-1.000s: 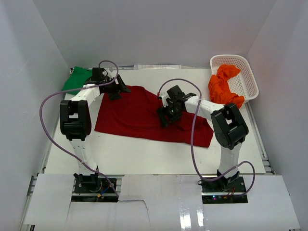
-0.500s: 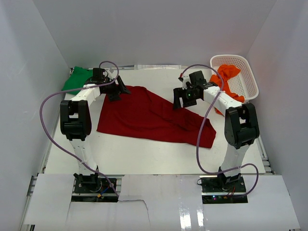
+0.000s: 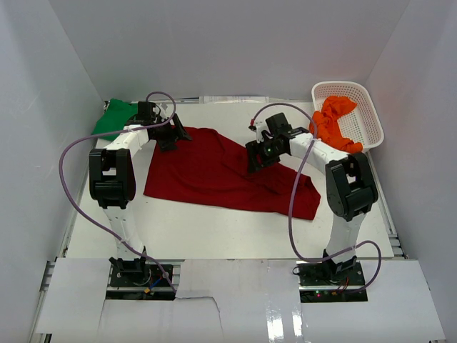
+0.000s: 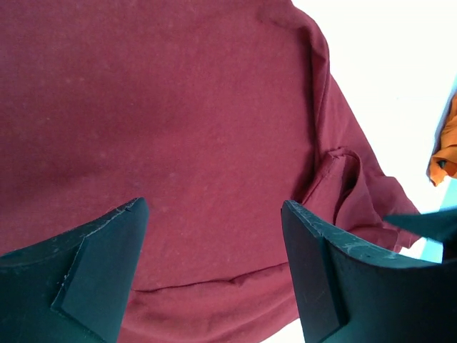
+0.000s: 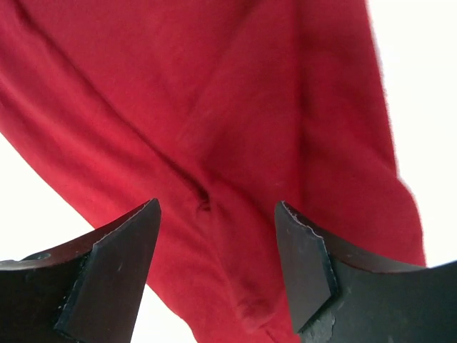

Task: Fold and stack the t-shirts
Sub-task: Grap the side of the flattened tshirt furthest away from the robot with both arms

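The dark red t-shirt [image 3: 214,171] lies spread on the white table; it fills the left wrist view [image 4: 178,128] and the right wrist view [image 5: 235,121]. My left gripper [image 3: 173,136] is open at the shirt's far left corner, its jaws above the cloth [image 4: 207,282]. My right gripper [image 3: 255,160] is open over the shirt's far right edge, above a fold. The bright green t-shirt [image 3: 114,118] lies bunched at the far left. The orange t-shirt [image 3: 332,128] hangs over the basket's near rim.
A white lattice basket [image 3: 364,114] stands at the far right corner. White walls enclose the table on three sides. Purple cables loop from both arms over the table.
My right gripper swung from the shirt's middle out toward the basket, then back left onto the shirt's far right edge. The left gripper stayed put. The shirt's right part shifted a little.
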